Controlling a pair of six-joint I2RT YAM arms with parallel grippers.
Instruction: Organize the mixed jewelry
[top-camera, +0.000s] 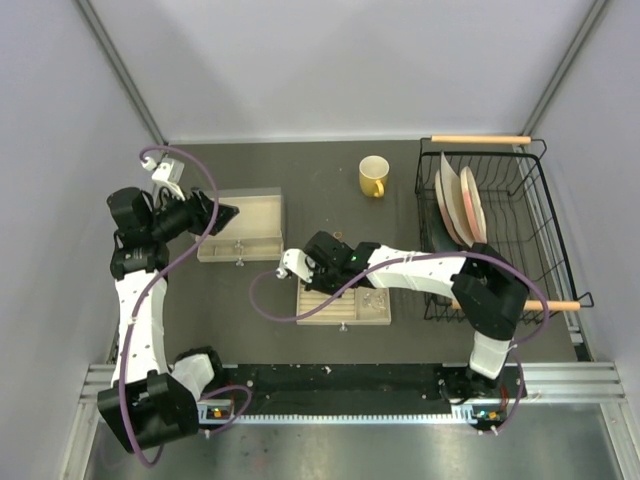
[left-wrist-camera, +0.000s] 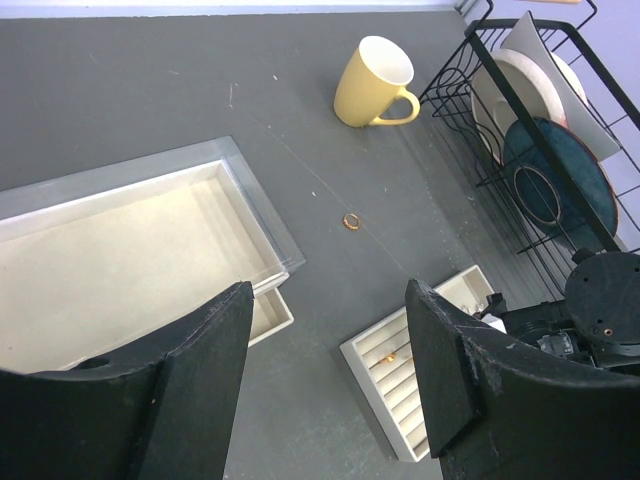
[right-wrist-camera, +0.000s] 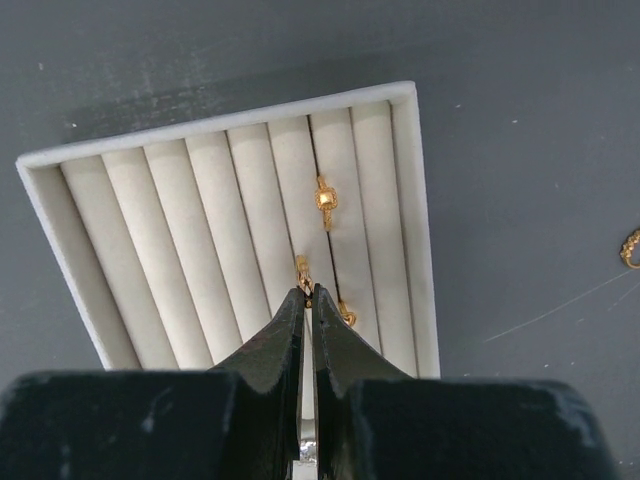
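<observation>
While one gold ring (right-wrist-camera: 303, 268) sits right at the R gripper (right-wrist-camera: 308, 292) tips, over a slot of the tray (right-wrist-camera: 215, 123), the fingers are pressed together on it. Square ring (right-wrist-camera: 326, 198) is seated in the next slot, further up. Third ring (right-wrist-camera: 346, 315) shows just beside the R finger, partly hidden. Loose ring (right-wrist-camera: 630, 248) lies on the table (right-wrist-camera: 520, 120), apart from tray, btwn tray and mug (left-wrist-camera: 375, 80). L gripper (left-wrist-camera: 325, 370) is part open, over the box (left-wrist-camera: 130, 250) edge.

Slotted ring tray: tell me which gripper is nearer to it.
Right. The right gripper hangs directly over the slotted ring tray, shut on a gold ring; the left gripper sits well away, by the cream box.
</observation>
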